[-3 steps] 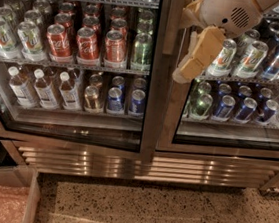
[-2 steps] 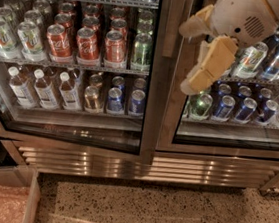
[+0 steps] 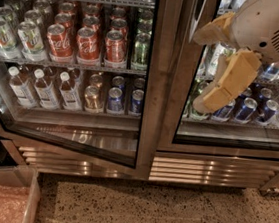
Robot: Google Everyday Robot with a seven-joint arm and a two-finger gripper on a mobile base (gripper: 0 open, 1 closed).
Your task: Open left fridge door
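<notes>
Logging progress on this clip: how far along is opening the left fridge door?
Done: the left fridge door looks cracked open, its bottom edge angled out from the grille below. In hand: nothing. The gripper hangs open in front of the right door, holding neither door. Left: swinging the left door wide, since it appears only slightly ajar.

Shop, glass-door drinks fridge [image 3: 157,85], gripper [image 3: 197,74] upper right
</notes>
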